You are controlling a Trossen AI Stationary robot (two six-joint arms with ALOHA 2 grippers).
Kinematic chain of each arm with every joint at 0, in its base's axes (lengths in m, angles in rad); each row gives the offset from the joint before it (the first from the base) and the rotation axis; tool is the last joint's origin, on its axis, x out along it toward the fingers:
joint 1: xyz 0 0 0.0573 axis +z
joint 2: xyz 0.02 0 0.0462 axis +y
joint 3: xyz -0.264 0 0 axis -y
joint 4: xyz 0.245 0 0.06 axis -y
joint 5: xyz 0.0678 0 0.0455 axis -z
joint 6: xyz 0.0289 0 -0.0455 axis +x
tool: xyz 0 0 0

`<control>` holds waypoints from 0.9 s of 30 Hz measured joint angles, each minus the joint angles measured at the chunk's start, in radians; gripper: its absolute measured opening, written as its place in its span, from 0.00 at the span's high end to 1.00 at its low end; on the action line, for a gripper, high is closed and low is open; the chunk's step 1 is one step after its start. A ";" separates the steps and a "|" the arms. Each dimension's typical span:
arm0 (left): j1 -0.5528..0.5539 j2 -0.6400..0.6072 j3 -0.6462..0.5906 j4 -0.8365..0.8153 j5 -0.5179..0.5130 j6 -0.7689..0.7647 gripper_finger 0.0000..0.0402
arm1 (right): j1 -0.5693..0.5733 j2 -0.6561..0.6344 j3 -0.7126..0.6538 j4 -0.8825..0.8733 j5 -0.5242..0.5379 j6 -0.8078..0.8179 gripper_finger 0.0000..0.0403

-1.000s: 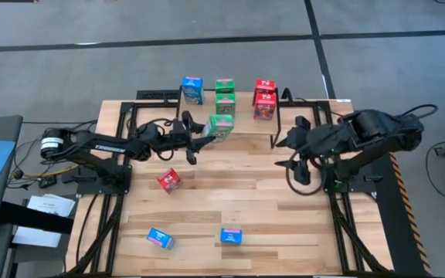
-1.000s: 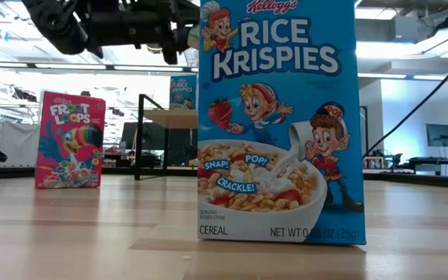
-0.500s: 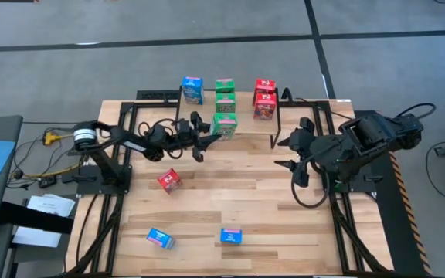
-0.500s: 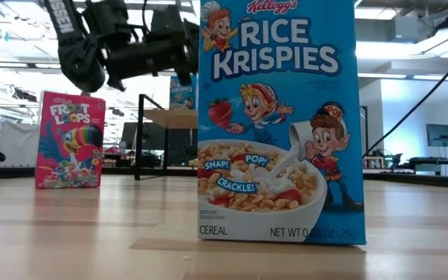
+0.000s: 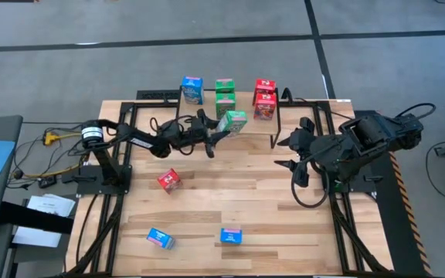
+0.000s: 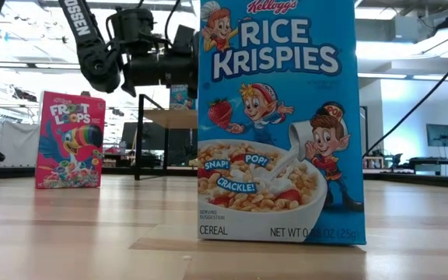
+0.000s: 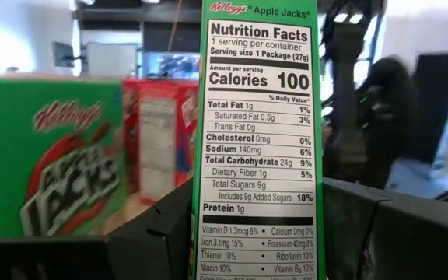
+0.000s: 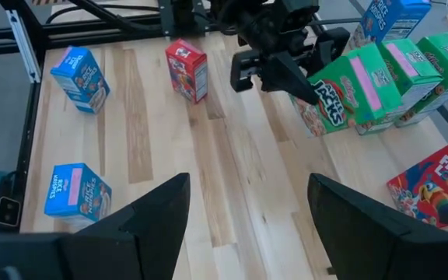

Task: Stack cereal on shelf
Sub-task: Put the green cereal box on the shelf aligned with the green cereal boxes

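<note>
A green Apple Jacks box (image 5: pixel 233 122) hangs tilted near centre top, beside stacked green (image 5: pixel 224 96), red (image 5: pixel 264 100) and blue (image 5: pixel 192 89) boxes on the shelf (image 5: pixel 207 99). One red box (image 5: pixel 169 179) and two blue (image 5: pixel 160 238) (image 5: pixel 231 235) lie lower left.

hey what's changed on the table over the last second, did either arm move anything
The left gripper, shut on a green cereal box, carried it further toward the shelf and the green stack there; the box is not set down yet. The right gripper stayed in place and is open and empty. The red box and two blue boxes on the tabletop, and the boxes already stacked, stayed put.
</note>
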 joint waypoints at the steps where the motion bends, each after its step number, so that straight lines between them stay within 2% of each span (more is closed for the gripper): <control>1: 0.000 0.000 0.000 -0.016 -0.020 0.012 0.55 | 0.000 0.000 0.000 0.000 -0.001 0.000 0.29; 5: 0.010 0.000 0.000 -0.050 -0.081 0.046 0.55 | 0.000 0.000 0.000 -0.001 -0.003 0.000 0.29; 15: 0.059 0.000 0.000 -0.067 -0.016 0.018 0.55 | 0.000 0.000 0.000 -0.001 -0.006 0.000 0.29; 27: 0.061 -0.002 0.000 -0.080 -0.042 0.009 0.55 | 0.000 0.000 0.000 -0.001 -0.007 0.000 0.29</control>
